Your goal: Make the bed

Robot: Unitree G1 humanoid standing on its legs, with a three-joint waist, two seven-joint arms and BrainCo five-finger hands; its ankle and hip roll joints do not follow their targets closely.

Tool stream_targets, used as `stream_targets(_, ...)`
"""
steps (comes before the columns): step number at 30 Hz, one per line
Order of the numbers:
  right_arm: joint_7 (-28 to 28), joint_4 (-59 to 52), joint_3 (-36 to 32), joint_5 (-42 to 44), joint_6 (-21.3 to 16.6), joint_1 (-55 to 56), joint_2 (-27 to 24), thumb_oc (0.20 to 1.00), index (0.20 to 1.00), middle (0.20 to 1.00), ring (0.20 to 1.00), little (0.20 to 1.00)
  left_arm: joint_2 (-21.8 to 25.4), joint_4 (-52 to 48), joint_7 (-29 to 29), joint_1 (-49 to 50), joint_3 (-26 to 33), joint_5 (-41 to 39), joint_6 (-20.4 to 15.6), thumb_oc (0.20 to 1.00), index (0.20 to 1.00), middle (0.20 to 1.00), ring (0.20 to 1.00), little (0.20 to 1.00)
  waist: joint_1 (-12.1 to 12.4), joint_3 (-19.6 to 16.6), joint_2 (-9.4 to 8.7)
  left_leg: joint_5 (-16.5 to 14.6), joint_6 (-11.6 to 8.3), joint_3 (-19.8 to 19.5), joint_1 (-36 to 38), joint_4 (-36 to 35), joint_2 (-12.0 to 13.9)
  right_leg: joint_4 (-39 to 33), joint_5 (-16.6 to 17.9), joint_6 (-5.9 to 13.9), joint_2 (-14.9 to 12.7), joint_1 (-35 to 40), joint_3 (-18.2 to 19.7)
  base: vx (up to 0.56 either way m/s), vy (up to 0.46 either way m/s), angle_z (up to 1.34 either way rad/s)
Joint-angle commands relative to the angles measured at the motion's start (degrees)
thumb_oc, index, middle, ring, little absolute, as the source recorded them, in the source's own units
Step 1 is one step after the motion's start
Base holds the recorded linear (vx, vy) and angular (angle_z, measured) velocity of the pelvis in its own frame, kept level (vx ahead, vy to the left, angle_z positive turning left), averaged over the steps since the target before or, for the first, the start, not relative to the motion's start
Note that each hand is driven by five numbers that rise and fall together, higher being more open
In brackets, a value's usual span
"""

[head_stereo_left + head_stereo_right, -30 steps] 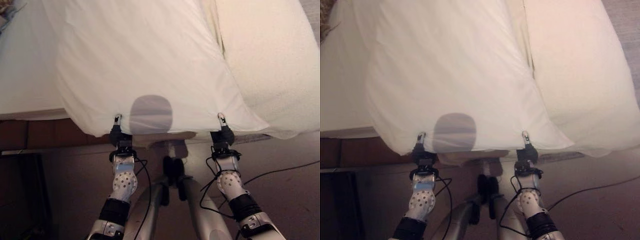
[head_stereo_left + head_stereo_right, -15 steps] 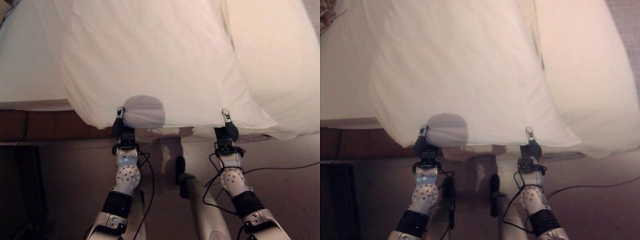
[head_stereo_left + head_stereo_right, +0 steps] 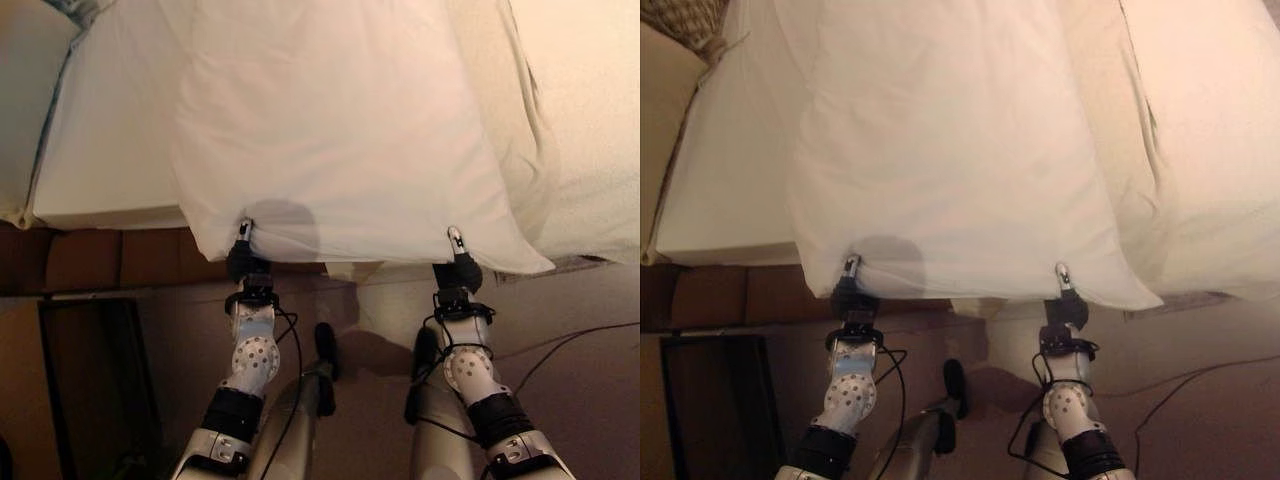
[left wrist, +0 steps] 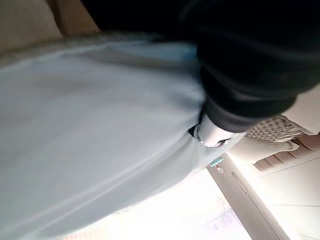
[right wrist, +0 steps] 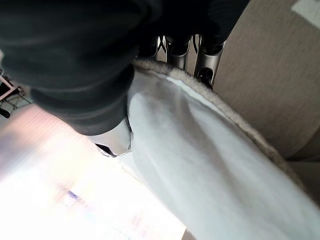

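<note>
Evidently each robot hand, left (image 3: 246, 262) and right (image 3: 457, 268), pinches the duvet (image 3: 340, 130) edge.

White sheet (image 3: 330, 130) showing as smooth matt cloth, softly creased. Blanket (image 3: 590, 120) beside it looking like cream, nubbly, rougher fabric. Bed base (image 3: 110, 258) appearing as brown leather-look panels, dull finish. Left hand (image 3: 245, 262) and right hand (image 3: 457, 265) showing silver metallic fingers, dark matt ribbed covers.

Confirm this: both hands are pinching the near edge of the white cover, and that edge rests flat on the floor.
Wrong about the floor. The left hand and right hand hold the white cover edge raised off the floor, as the left eye view shows.
</note>
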Motion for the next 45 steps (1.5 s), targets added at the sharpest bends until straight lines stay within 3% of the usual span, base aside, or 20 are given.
stream_targets(1, -0.26, -1.19, -4.04, 1.22, -6.1, 5.2, -1.55, 0.2, 0.2, 0.2, 0.2, 0.2, 4.3, -4.24, 1.37, 3.08, 5.99, 3.31, -4.29, 0.2, 0.2, 0.2, 0.2, 0.2, -1.8, -2.58, -2.31, -3.05, -4.91, 1.8, 2.13, 0.55, -2.88, -11.31, 9.58, 0.97, 5.54, 1.43, 3.25, 0.02, 0.022, 0.06)
stream_targets(11, -0.86, -1.03, -5.25, 1.28, -5.14, 5.16, -3.72, 0.2, 0.2, 0.2, 0.2, 0.2, 1.84, -4.18, 2.95, 4.27, 5.61, 2.11, -4.62, 0.2, 0.2, 0.2, 0.2, 0.2, -1.64, -4.13, 0.41, -2.54, -5.0, 2.73, 0.28, 1.58, -1.86, -13.8, 10.32, 0.59, 5.13, 2.43, 3.45, -0.02, -0.085, 0.07)
stream_targets(16, -0.68, -0.55, -5.52, 0.75, -4.87, 4.87, -4.47, 0.2, 0.2, 0.2, 0.2, 0.2, 0.88, -4.02, 1.91, 4.89, 5.2, 1.89, -4.41, 0.2, 0.2, 0.2, 0.2, 0.2, -1.0, -2.78, 0.01, -0.3, -9.36, 0.52, -2.52, 12.33, -1.65, -13.59, 9.17, -0.91, 4.32, 6.07, 2.02, -0.02, -0.138, 0.27)
stream_targets(18, -0.72, -0.25, -4.94, -0.47, -4.54, 4.42, -4.99, 0.2, 0.2, 0.2, 0.2, 0.2, 0.92, -4.29, 1.87, 5.1, 5.81, 2.32, -4.72, 0.2, 0.2, 0.2, 0.2, 0.2, -0.41, -2.89, -0.62, -1.5, -8.96, -2.32, -2.52, 13.77, -1.99, -12.44, 9.08, -1.17, 4.13, 5.85, 2.13, -0.02, -0.042, 0.29)
stream_targets(22, -0.41, 0.41, -3.82, -0.35, -4.53, 3.32, -4.96, 0.2, 0.2, 0.2, 0.2, 0.2, 1.65, -5.73, 2.32, 5.77, 7.11, 3.15, -5.26, 0.2, 0.2, 0.2, 0.2, 0.2, 0.14, -3.66, -2.34, -3.01, -7.22, -5.34, -1.75, 11.14, 4.71, -11.15, 8.21, -0.73, 2.41, 4.73, 3.54, 0.01, 0.031, 0.04)
stream_targets(23, -0.16, 0.48, -3.7, 0.1, -4.63, 3.07, -4.7, 0.2, 0.2, 0.2, 0.2, 0.2, 2.23, -6.76, 2.8, 5.72, 8.21, 3.89, -6.29, 0.2, 0.2, 0.2, 0.2, 0.2, 1.1, -3.93, -2.32, 1.21, -7.86, -10.02, -0.5, 3.58, 8.79, -9.92, 7.79, -0.17, 2.13, 3.21, 4.49, 0.03, 0.236, -0.02)
stream_targets(25, -0.07, 1.09, -3.78, 0.85, -4.95, 2.35, -4.68, 0.2, 0.2, 0.2, 0.2, 0.2, 2.84, -6.32, 3.29, 5.27, 9.22, 3.82, -7.07, 0.2, 0.2, 0.2, 0.2, 0.2, 2.06, -4.01, -1.71, 7.39, -10.32, -12.85, 0.34, -5.14, 13.3, -7.68, 6.83, 0.44, 2.02, 1.43, 5.41, 0.01, 0.335, -0.1)
stream_targets(28, 0.15, 1.03, -3.94, 1.7, -5.38, 2.46, -4.66, 0.2, 0.2, 0.2, 0.2, 0.2, 3.73, -5.02, 3.65, 3.88, 9.67, 3.54, -7.33, 0.2, 0.2, 0.2, 0.2, 0.2, 1.86, -4.69, -0.71, 8.49, -11.55, -9.89, 2.59, -11.28, 15.18, -6.15, 5.95, 1.43, 0.51, 0.17, 4.79, 0.0, 0.297, -0.19)
stream_targets(30, -0.1, 1.09, -4.06, 1.33, -5.86, 2.32, -3.86, 0.2, 0.2, 0.2, 0.2, 0.2, 4.45, -3.42, 3.98, 2.32, 9.28, 3.46, -7.75, 0.2, 0.2, 0.2, 0.2, 0.2, 1.98, -4.25, -0.64, 7.53, -11.91, -8.43, 1.48, -9.73, 14.39, -6.76, 7.77, 2.82, -1.52, -0.72, 4.26, -0.03, 0.477, 0.05)
stream_targets(31, -0.26, 0.7, -4.56, 1.25, -6.2, 2.6, -3.56, 0.2, 0.2, 0.2, 0.2, 0.2, 5.16, -3.18, 4.12, 1.23, 7.99, 3.89, -7.63, 0.2, 0.2, 0.2, 0.2, 0.2, 1.34, -3.94, -0.93, 4.45, -11.44, -5.24, -0.34, -4.22, 12.62, -9.01, 10.03, 4.74, -5.64, 0.26, 3.74, 0.01, 0.34, 0.27)
stream_targets(32, -0.29, 0.66, -4.56, 1.22, -6.19, 2.63, -3.55, 0.2, 0.2, 0.2, 0.2, 0.2, 5.16, -3.18, 4.1, 1.24, 7.98, 3.88, -7.64, 0.2, 0.2, 0.2, 0.2, 0.2, 1.33, -3.98, -0.97, 4.08, -11.34, -5.25, -0.67, -3.59, 12.51, -9.17, 10.13, 4.85, -5.75, 0.3, 3.78, 0.04, 0.586, 0.54)
stream_targets(34, 0.43, 0.18, -5.01, 0.06, -4.93, 3.63, -3.97, 0.2, 0.2, 0.2, 0.2, 0.2, 4.87, -1.62, 3.2, 0.63, 6.88, 2.71, -7.39, 0.2, 0.2, 0.2, 0.2, 0.2, 0.14, -3.28, -0.73, -2.51, -9.2, -3.18, -3.89, 7.48, 7.21, -14.97, 16.72, 6.8, -13.0, 3.42, 4.95, 0.07, 0.69, 0.57)
stream_targets(35, 0.45, 0.19, -5.03, 0.07, -4.92, 3.63, -3.96, 0.2, 0.2, 0.2, 0.2, 0.2, 4.89, -1.59, 3.14, 0.63, 6.87, 2.65, -7.4, 0.2, 0.2, 0.2, 0.2, 0.2, 0.15, -3.29, -0.77, -2.7, -9.08, -3.12, -4.04, 7.8, 7.12, -15.32, 16.92, 6.91, -13.11, 3.56, 4.97, 0.09, 0.928, 0.51)
stream_targets(36, 0.36, 0.39, -5.14, -1.44, -4.77, 2.99, -4.01, 0.2, 0.2, 0.2, 0.2, 0.2, 5.44, -0.54, 2.12, 2.12, 7.05, 3.37, -6.31, 0.2, 0.2, 0.2, 0.2, 0.2, 0.39, -2.79, -0.1, -5.68, -7.45, -0.19, -4.23, 10.31, 5.47, -19.57, 24.72, 7.4, -17.65, 3.51, 2.19, 0.04, 0.504, 0.32)
stream_targets(37, 0.32, 0.36, -5.13, -1.47, -4.76, 2.96, -3.99, 0.2, 0.2, 0.2, 0.2, 0.2, 5.46, -0.53, 2.09, 2.09, 7.08, 3.35, -6.31, 0.2, 0.2, 0.2, 0.2, 0.2, 0.36, -2.89, -0.21, -5.52, -7.37, -0.11, -4.44, 10.29, 5.34, -19.87, 25.05, 7.45, -17.77, 3.4, 2.25, 0.07, 0.866, 0.01)
stream_targets(38, 0.56, 1.04, -4.09, -2.66, -3.58, 2.46, -4.23, 0.2, 0.2, 0.2, 0.2, 0.2, 5.93, -0.61, 1.96, 3.08, 7.17, 4.54, -5.8, 0.2, 0.2, 0.2, 0.2, 0.2, 1.65, -3.01, -0.19, -7.09, -6.93, 2.4, -3.58, 10.72, 5.52, -21.71, 21.37, 6.33, -17.85, 4.95, -6.15, 0.01, 0.49, -0.73)
stream_targets(40, 1.47, 1.71, -3.52, -1.98, -3.46, 2.35, -4.17, 0.2, 0.2, 0.2, 0.2, 0.2, 5.78, 1.1, 2.12, 1.67, 7.14, 4.33, -6.01, 0.2, 0.2, 0.2, 0.2, 0.2, -0.04, -2.54, -0.41, -6.37, -5.81, 1.84, -2.84, 9.28, 3.1, -17.36, 15.52, 4.32, -11.57, 3.07, -1.91, 0.0, 0.42, -0.94)
stream_targets(41, 1.51, 1.76, -3.51, -1.95, -3.47, 2.27, -4.19, 0.2, 0.2, 0.2, 0.2, 0.2, 5.79, 1.16, 2.07, 1.59, 7.19, 4.29, -6.02, 0.2, 0.2, 0.2, 0.2, 0.2, -0.01, -2.59, -0.51, -6.21, -5.8, 1.94, -2.96, 9.18, 3.04, -17.02, 15.42, 4.28, -11.63, 2.67, -1.72, -0.02, 0.275, -0.34)
stream_targets(42, 1.68, 2.53, -2.45, -1.49, -3.86, 1.92, -3.96, 0.2, 0.2, 0.2, 0.2, 0.2, 5.22, 2.2, 3.33, 0.9, 7.54, 4.43, -6.35, 0.2, 0.2, 0.2, 0.2, 0.2, -0.42, -1.74, -0.5, -5.83, -5.9, 2.49, -1.48, 7.2, 1.78, -12.84, 11.76, 3.09, -6.12, 0.25, 0.66, -0.03, 0.154, -0.08)
stream_targets(45, 2.56, 4.63, -0.85, -1.04, -3.88, 1.97, -3.68, 0.2, 0.2, 0.2, 0.2, 0.2, 4.02, 5.2, 5.03, 0.03, 7.7, 5.25, -6.61, 0.2, 0.2, 0.2, 0.2, 0.2, -0.86, -0.89, -0.72, -5.03, -5.7, 2.27, -0.6, 5.86, 0.33, -10.01, 10.42, 2.24, -2.3, -1.25, 4.25, -0.02, 0.144, -0.02)
